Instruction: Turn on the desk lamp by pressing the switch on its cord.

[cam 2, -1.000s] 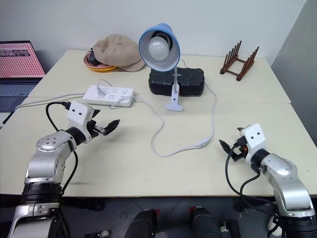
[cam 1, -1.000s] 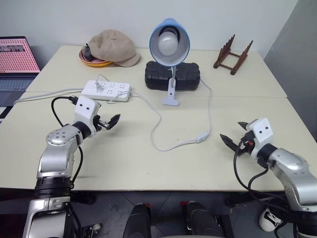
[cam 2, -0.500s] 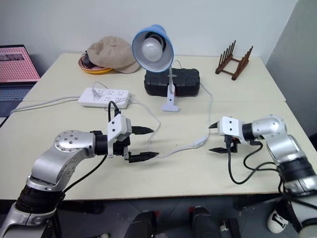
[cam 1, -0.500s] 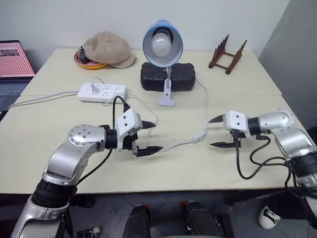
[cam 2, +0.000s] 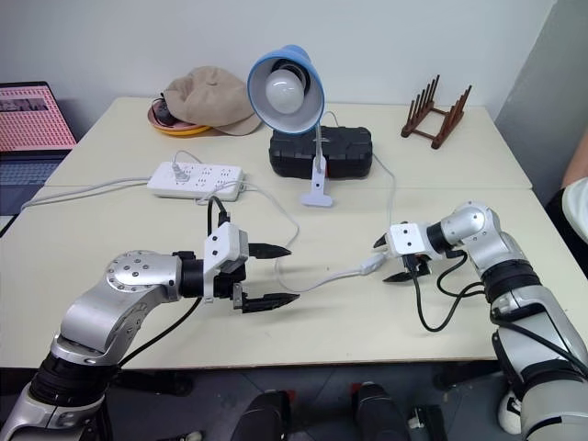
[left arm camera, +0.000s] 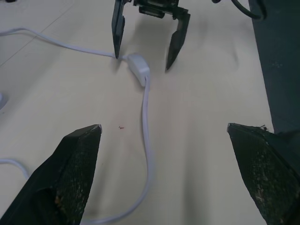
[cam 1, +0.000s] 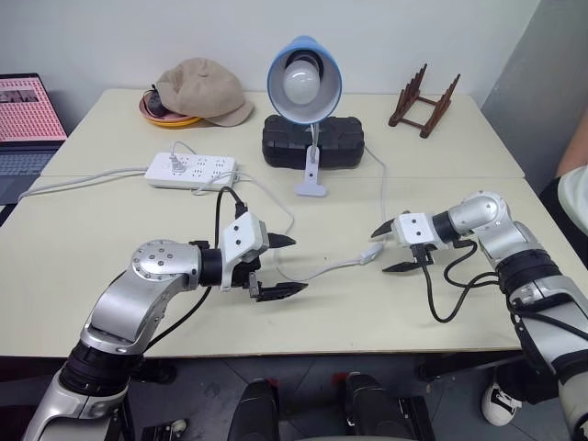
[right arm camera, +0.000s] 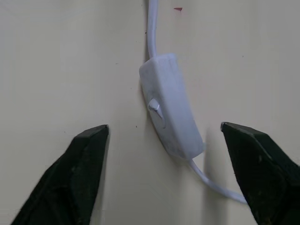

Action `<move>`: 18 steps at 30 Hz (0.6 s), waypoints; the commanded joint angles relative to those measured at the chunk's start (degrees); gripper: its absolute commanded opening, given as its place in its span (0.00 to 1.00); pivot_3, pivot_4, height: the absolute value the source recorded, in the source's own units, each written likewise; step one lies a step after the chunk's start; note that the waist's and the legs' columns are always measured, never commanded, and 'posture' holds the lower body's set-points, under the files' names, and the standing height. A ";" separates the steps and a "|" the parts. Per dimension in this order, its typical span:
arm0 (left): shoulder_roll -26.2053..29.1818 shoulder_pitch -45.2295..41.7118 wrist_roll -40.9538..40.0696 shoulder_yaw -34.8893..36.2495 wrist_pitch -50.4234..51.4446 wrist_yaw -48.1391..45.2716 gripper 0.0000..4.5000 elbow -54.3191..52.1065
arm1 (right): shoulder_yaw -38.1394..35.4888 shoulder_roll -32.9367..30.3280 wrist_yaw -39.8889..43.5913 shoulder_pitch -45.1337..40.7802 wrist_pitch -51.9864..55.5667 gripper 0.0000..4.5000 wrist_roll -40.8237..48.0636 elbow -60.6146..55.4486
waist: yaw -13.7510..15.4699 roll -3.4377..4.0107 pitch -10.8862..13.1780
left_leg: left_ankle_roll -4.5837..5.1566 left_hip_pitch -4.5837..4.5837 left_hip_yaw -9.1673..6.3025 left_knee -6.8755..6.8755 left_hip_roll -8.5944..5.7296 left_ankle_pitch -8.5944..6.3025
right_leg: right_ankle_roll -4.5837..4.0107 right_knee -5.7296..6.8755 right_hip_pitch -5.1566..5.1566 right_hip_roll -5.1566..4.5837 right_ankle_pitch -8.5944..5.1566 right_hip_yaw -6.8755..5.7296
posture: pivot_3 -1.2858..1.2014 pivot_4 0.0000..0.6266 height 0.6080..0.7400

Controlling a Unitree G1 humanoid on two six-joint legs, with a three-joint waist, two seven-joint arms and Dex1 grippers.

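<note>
My right tool has its two fingers spread wide, one on each side of the switch, which lies flat on the table on its thin cord, touching neither finger. My left tool is also wide apart and holds nothing; it hovers well above the table near the loop of cord that runs from the switch toward it.

The lamp stands clipped at the back of the table, in front of a black case, and its bulb looks unlit, so I judge the press is not yet made.

The risk I see: the switch is light and loose. If I squeeze from the sides, it may skid or roll, and the small rocker on its side face may not be pushed at all. A finger could also catch the cord and drag the switch away. Steadying the cord with my left tool might help.
</note>
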 commanded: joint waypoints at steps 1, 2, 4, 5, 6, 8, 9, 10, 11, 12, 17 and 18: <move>-0.33 0.00 -0.91 0.89 -0.46 0.72 1.00 -2.12 | -0.33 0.73 -0.20 -2.73 -4.40 0.63 -1.42 3.38 | -0.01 0.01 0.00 | 0.00 0.01 0.00 0.00 0.00 0.00 | 0.00 0.00 0.00 0.00 0.00 0.00 | 0.52 0.24 1.00; -0.43 0.18 -0.80 0.77 -0.63 0.84 1.00 -2.17 | -0.08 1.01 -0.66 -3.19 -5.50 0.56 -2.16 4.37 | -0.01 0.01 0.00 | 0.00 0.02 0.00 -0.01 0.00 0.00 | 0.00 0.01 0.00 0.00 0.00 0.00 | 0.52 0.24 1.00; -0.62 0.30 -0.74 0.55 -0.84 1.00 1.00 -2.14 | -0.09 1.52 -1.42 -3.90 -6.92 0.44 -3.05 6.13 | -0.01 0.02 0.01 | 0.00 0.02 0.00 -0.01 0.00 0.00 | 0.01 0.01 0.01 0.00 0.00 0.00 | 0.52 0.24 1.00; -0.70 0.28 -0.75 0.48 -0.87 1.03 1.00 -2.09 | -0.25 1.74 -1.72 -4.16 -7.35 0.37 -3.28 6.86 | -0.01 0.02 0.01 | 0.00 0.03 0.00 -0.01 0.00 0.00 | 0.00 0.01 0.01 0.00 0.00 0.00 | 0.52 0.24 1.00; -0.80 0.23 -0.71 0.43 -0.91 1.09 1.00 -2.02 | -0.49 1.97 -1.75 -4.32 -7.44 0.30 -3.21 7.45 | -0.01 0.02 0.01 | 0.00 0.03 0.00 -0.02 0.00 0.00 | 0.00 0.01 0.01 0.00 0.00 0.00 | 0.52 0.24 1.00; -0.90 0.20 -0.61 0.40 -0.95 1.14 1.00 -1.97 | -0.68 2.24 -1.69 -4.60 -7.72 0.17 -3.14 8.35 | -0.01 0.02 0.01 | 0.00 0.03 0.00 -0.02 0.00 0.00 | 0.00 0.01 0.01 0.00 0.00 0.00 | 0.52 0.24 1.00; -1.09 0.06 -0.55 0.39 -0.94 1.29 1.00 -1.81 | -0.69 2.37 -1.71 -4.72 -7.94 0.13 -3.19 8.74 | -0.01 0.02 0.01 | 0.00 0.05 0.00 -0.02 0.00 0.00 | 0.00 0.01 0.02 0.00 0.00 0.00 | 0.52 0.24 1.00; -1.49 -0.06 -0.75 0.48 -0.69 1.62 1.00 -1.68 | -0.70 2.41 -1.97 -4.56 -8.15 0.08 -3.33 8.96 | -0.01 0.02 0.01 | 0.00 0.07 0.00 -0.02 0.00 0.00 | 0.00 0.01 0.04 0.00 0.00 0.00 | 0.52 0.24 1.00; -1.70 -0.05 -0.94 0.61 -0.44 1.87 1.00 -1.71 | -1.48 2.49 -2.16 -4.02 -7.01 0.08 -2.48 8.53 | -0.01 0.02 0.01 | 0.00 0.09 0.00 -0.02 0.00 0.00 | 0.00 0.01 0.06 0.00 0.00 0.00 | 0.52 0.24 1.00; -2.06 0.03 -1.74 1.17 0.71 2.50 1.00 -2.05 | -3.22 2.74 -1.66 -3.34 -3.11 0.08 -0.08 7.18 | -0.01 0.02 0.01 | 0.00 0.11 0.00 -0.01 0.00 0.00 | 0.00 0.02 0.08 0.00 0.00 0.01 | 0.52 0.24 1.00; -4.25 1.42 -10.24 5.20 10.80 6.38 1.00 -4.51 | -11.92 3.34 -0.41 0.88 29.15 0.08 13.18 -6.86 | 0.03 0.02 0.01 | 0.00 0.11 -0.04 0.00 0.00 0.00 | 0.01 0.09 0.09 0.00 0.02 0.00 | 0.52 0.24 1.00; -5.53 1.81 -13.73 6.53 14.35 7.76 1.00 -4.64 | -13.25 2.74 -0.12 2.91 37.96 0.08 16.51 -12.52 | 0.06 0.02 0.01 | 0.00 0.11 -0.05 0.01 0.00 0.00 | 0.06 0.14 0.09 0.00 0.04 0.01 | 0.52 0.24 1.00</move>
